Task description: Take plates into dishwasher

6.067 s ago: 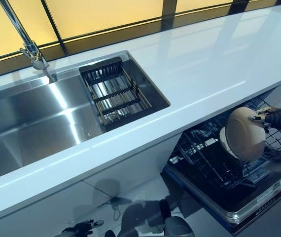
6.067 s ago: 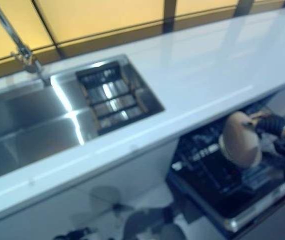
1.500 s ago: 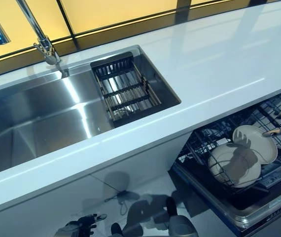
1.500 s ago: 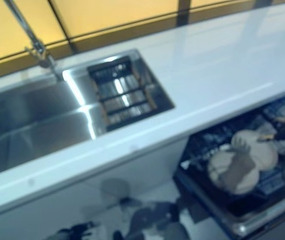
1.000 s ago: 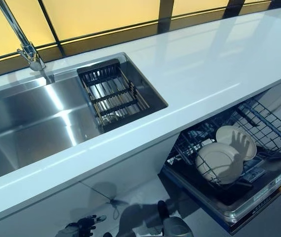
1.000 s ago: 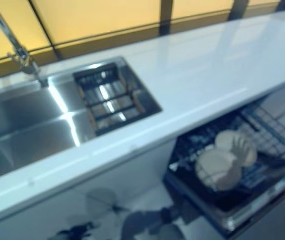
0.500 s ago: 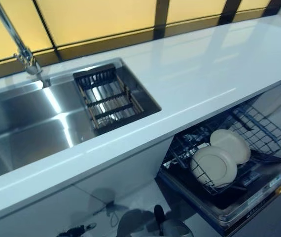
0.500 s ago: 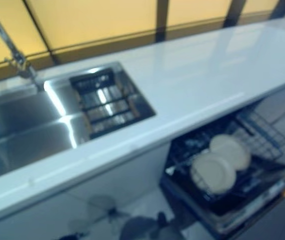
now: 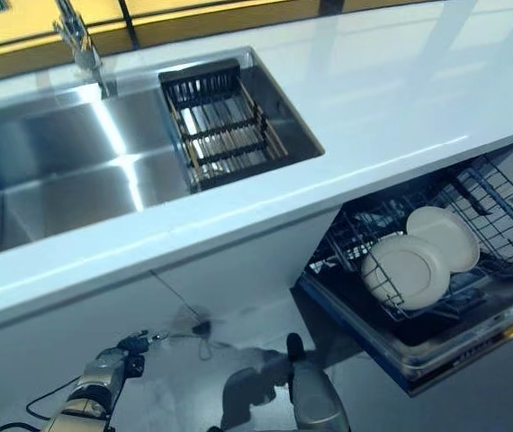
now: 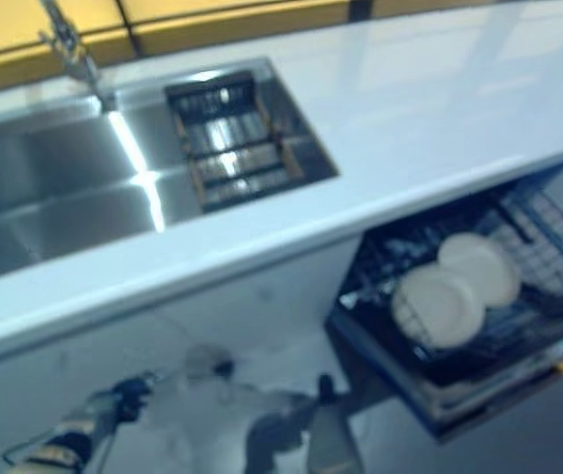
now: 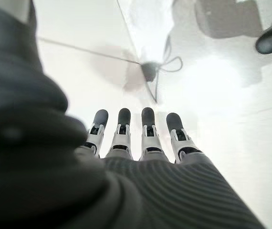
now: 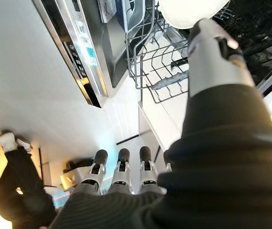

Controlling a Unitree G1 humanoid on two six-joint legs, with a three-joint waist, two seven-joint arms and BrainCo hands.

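Two cream plates stand on edge, side by side, in the pulled-out dishwasher rack [image 9: 501, 209]: the front plate [image 9: 408, 272] and the rear plate [image 9: 447, 234] just behind it. Neither hand touches them. My left hand [image 9: 105, 376] hangs low by the cabinet front at the lower left, its fingers [image 11: 147, 137] straight with nothing in them. My right hand [image 12: 121, 172] shows only in its wrist view, fingers straight and empty, beside the wire rack [image 12: 151, 57], with a plate's edge [image 12: 193, 8] above the thumb.
The white counter [image 9: 400, 99] runs above the dishwasher, with a steel sink [image 9: 58, 171], a drain basket [image 9: 225, 130] and a tap [image 9: 76, 36]. The lowered dishwasher door [image 9: 459, 346] juts out below the rack. A person in dark clothes [image 12: 16, 191] stands nearby.
The right hand, which held a plate over the rack six seconds ago, has let it go and left the eye views. The camera has tilted downward.
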